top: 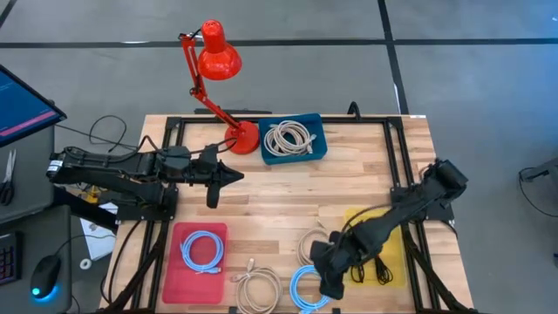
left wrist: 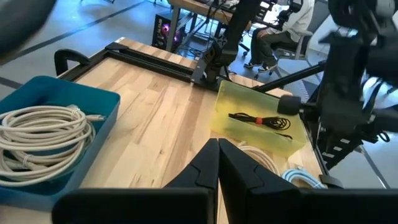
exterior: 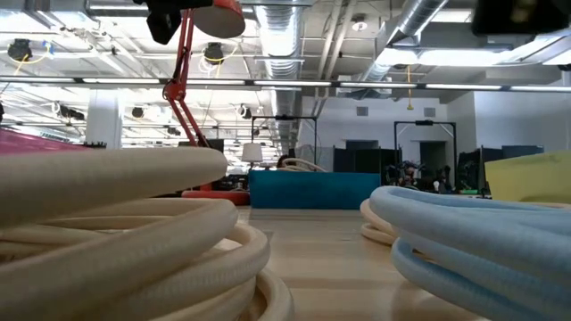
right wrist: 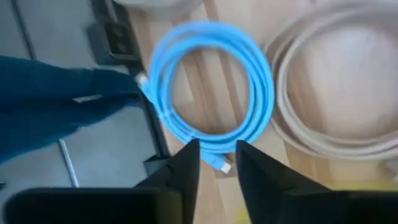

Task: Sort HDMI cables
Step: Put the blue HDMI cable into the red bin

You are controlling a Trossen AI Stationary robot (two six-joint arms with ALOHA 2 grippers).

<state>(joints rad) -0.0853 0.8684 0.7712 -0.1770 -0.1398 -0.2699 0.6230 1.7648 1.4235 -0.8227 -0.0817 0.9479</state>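
- Two risks for you here: the right gripper (right wrist: 211, 158), fingers slightly apart, hangs over the light-blue coil (top: 307, 288) at the desk's near edge. The beige coil (right wrist: 348, 93) lies just beside it, so a loose pinch could snag both or nudge the blue one off.
- That coil lies flat, round, with no real long axis; its plug end points toward the fingers.
- Your left gripper (top: 228, 177), fingers together, waits mid-desk.

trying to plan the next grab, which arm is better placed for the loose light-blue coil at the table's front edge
Right. The right gripper hangs open just over the light-blue coil, while the left gripper is shut, back near the blue bin.
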